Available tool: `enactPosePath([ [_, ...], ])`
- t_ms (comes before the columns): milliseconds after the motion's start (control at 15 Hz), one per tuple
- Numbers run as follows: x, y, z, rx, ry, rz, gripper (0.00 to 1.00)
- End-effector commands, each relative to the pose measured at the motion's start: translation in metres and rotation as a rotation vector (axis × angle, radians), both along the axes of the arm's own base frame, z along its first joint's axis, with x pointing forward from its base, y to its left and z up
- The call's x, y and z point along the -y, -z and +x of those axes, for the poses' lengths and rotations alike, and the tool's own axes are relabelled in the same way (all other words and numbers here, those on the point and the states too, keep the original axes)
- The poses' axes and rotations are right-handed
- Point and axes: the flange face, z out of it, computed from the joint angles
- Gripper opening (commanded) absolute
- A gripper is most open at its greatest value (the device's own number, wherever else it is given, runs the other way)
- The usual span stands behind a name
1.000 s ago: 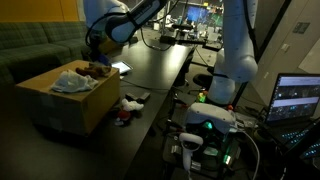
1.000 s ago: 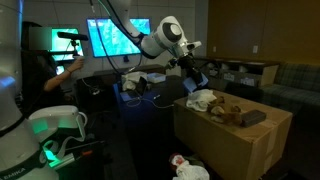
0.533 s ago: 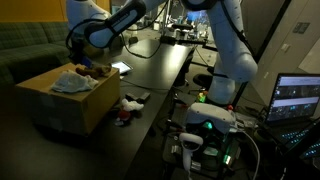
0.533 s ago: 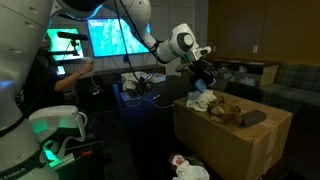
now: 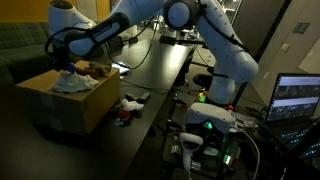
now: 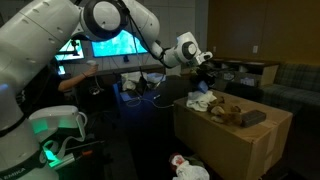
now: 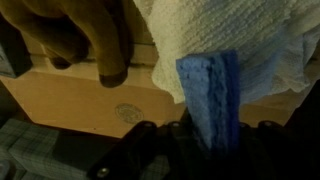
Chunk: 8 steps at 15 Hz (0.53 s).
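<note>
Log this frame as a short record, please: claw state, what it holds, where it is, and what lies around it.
claw: shut, pinching a blue sponge
position: above the closed top of the cardboard box
sponge state: hangs from the claw, lying against the white towel
on top of box: white towel, brown soft item
box support: black table
beside box: small red and white items on the table
arm: reaches across the table to the box in both exterior views
</note>
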Motion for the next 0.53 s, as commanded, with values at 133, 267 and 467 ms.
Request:
enactPosePath([
  [133, -0.005, 0.009, 0.031, 0.023, -0.029, -0.029, 0.02],
  [267, 0.003, 0.013, 0.038, 0.028, -0.003, -0.057, 0.02],
  [467, 0.020, 0.017, 0.046, 0.017, 0.033, -0.101, 0.02],
])
